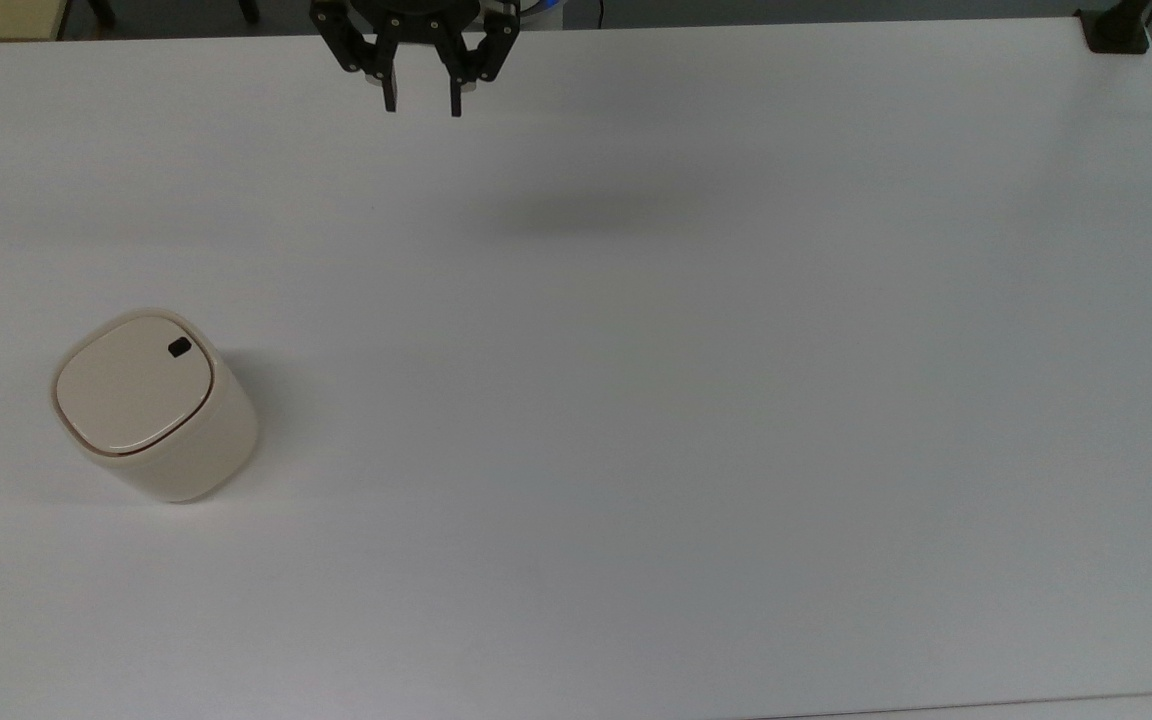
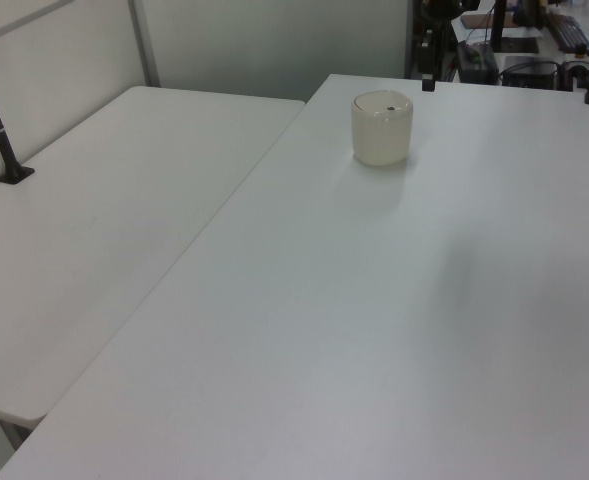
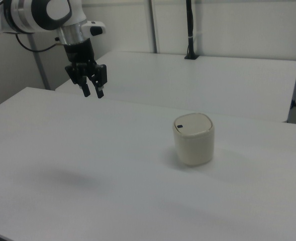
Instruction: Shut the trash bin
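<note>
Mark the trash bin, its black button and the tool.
trash bin (image 1: 198, 455): top view, on its side wall.
black button (image 1: 179, 348): top view, on the lid's corner.
tool (image 1: 422, 100): top view, midway between its open fingertips.

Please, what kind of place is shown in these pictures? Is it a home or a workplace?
Probably a robotics lab or office workspace, not a home. A robot arm's gripper hangs over a plain white table that carries just a small trash bin, and the left view has desks with computer equipment behind.

White rounded arm (image 3: 34, 12) with a silver wrist ring carries a black two-fingered end effector (image 3: 93, 92).
</note>
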